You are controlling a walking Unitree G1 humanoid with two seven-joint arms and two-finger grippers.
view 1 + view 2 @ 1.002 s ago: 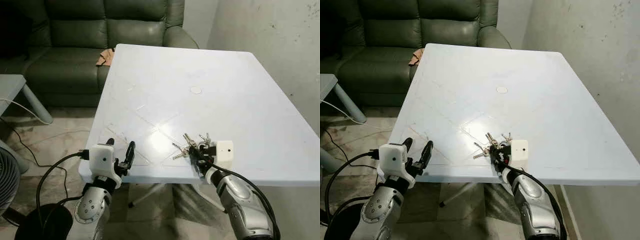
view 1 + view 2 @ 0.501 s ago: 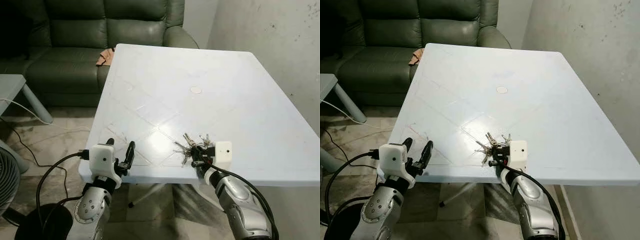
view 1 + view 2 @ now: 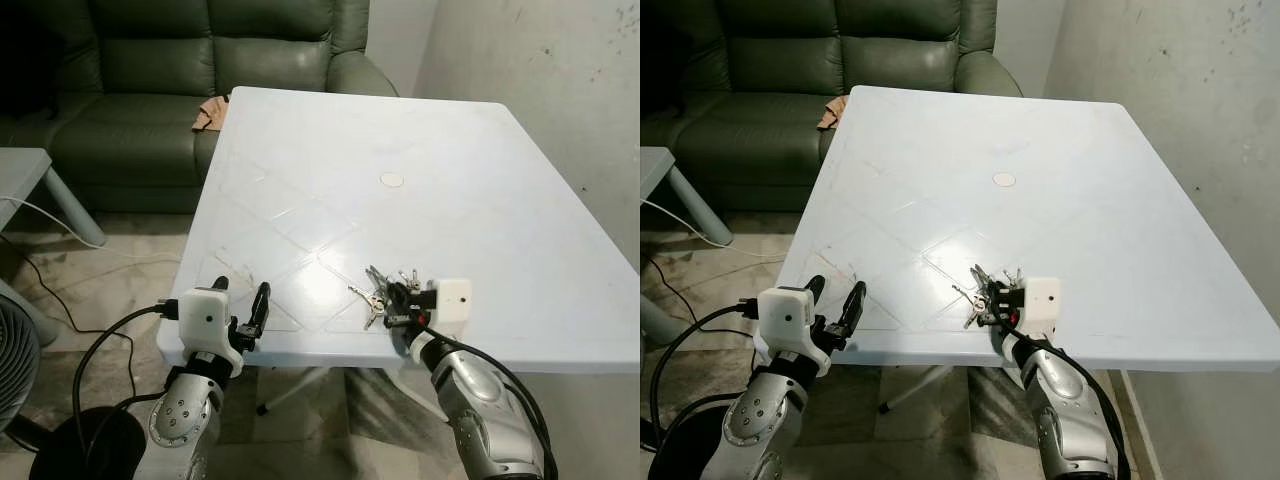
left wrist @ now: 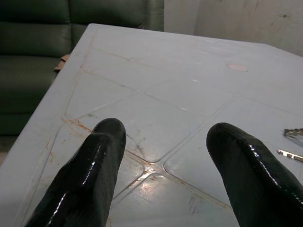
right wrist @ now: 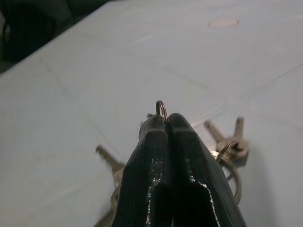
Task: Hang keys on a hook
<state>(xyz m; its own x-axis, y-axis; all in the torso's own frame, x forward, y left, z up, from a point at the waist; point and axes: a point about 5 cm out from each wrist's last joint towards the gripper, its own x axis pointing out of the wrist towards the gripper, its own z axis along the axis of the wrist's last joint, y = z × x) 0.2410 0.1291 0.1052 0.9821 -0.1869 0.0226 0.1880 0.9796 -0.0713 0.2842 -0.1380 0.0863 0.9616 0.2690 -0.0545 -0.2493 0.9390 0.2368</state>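
L gripper (image 3: 243, 308) hangs at near-left edge of table (image 3: 480, 190), fingers (image 4: 90, 179) spread apart, nothing between them; tips just over the rim. Black glossy pads, white boxy wrist housing, black cable looping down to floor.

R gripper (image 3: 996, 300) over near edge, right of centre, fingers pressed together, pinching the key ring (image 5: 161, 110); thin metal ring pokes up between the tips. Keys (image 3: 376, 293) fan out left and far of the fingers, silver, flat, lying on or just off the tabletop — can't tell which. Wall close on right.

Table: white plastic, rect. w/ rounded corners, moulded diagonal lines, rusty-brown grime in grooves near L gripper. Glare patch near centre. Small round cap (image 3: 391, 180) mid-table, well apart from keys. Broad bare surface far of the keys.

Floor left: pale tile, white cord, grey side table (image 3: 30, 185) corner, fan (image 3: 12, 365) edge at near-left.

Far: dark green leather sofa (image 3: 150, 80), tufted, touching or just beside table's far-left corner. Tan crumpled cloth (image 3: 209, 113) on the seat by that corner.
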